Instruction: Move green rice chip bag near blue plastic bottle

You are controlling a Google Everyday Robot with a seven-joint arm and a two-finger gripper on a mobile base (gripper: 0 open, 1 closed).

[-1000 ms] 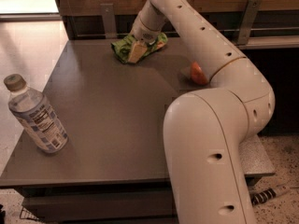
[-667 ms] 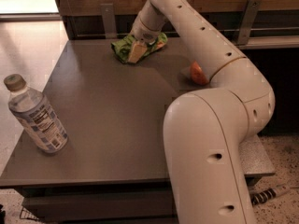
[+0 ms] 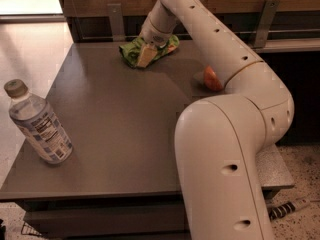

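Observation:
The green rice chip bag [image 3: 131, 51] lies at the far edge of the dark table [image 3: 115, 129], partly under my gripper. My gripper [image 3: 146, 55] reaches down onto the bag from above, its tan fingers [image 3: 145, 57] pressed against the foil. The blue plastic bottle [image 3: 39, 125], clear with a grey-tan cap and a blue-white label, stands at the table's near left corner, far from the bag.
A red apple [image 3: 212, 78] sits at the table's right side, partly hidden behind my arm [image 3: 235, 149], which fills the right foreground. A wooden wall with metal brackets [image 3: 115, 19] runs behind the table. Tiled floor lies to the left.

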